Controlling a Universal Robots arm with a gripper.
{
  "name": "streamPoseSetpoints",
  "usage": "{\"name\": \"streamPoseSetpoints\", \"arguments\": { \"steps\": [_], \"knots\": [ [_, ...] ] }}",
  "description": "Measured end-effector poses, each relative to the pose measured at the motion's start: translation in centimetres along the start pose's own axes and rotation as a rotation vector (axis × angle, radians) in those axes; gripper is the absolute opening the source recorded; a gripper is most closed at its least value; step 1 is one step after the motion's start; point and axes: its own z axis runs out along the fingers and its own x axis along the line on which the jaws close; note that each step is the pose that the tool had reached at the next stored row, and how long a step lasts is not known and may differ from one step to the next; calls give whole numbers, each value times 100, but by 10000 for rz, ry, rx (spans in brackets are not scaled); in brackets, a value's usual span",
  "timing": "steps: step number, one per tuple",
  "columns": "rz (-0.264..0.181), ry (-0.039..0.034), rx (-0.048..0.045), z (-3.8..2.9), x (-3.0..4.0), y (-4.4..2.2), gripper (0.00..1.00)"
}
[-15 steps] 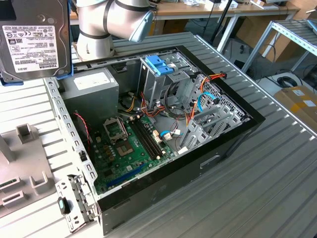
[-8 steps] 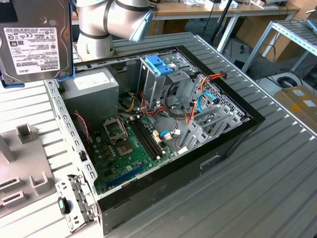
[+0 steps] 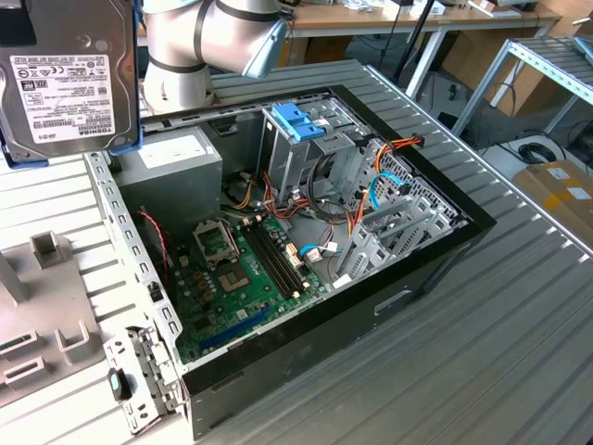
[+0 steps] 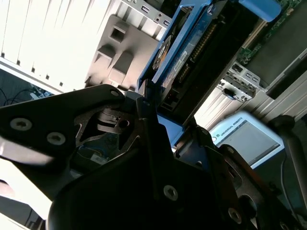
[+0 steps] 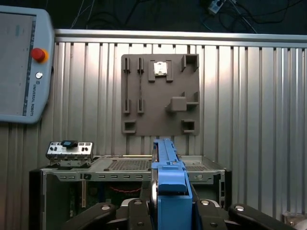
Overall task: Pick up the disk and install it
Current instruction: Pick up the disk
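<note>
Over slatted metal bench, carrying the disk (image 3: pixel 65 83) aloft at the exterior view's left, well apart from the open computer case (image 3: pixel 389 306). Clamping the gripper (image 5: pixel 170 207) jaws onto its blue carrier rail (image 5: pixel 168 163), as the first wrist view shows. Likely needing the rail square and level, clearing the case wall, the blue-handled drive cage (image 3: pixel 301 139) and loose cables (image 3: pixel 389 176) farther right.
</note>
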Motion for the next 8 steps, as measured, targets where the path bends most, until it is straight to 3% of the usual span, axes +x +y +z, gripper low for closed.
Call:
{"name": "streamPoseSetpoints", "arguments": {
  "steps": [8],
  "knots": [
    [0,0,0,0,37,-13,37]
  ]
}}
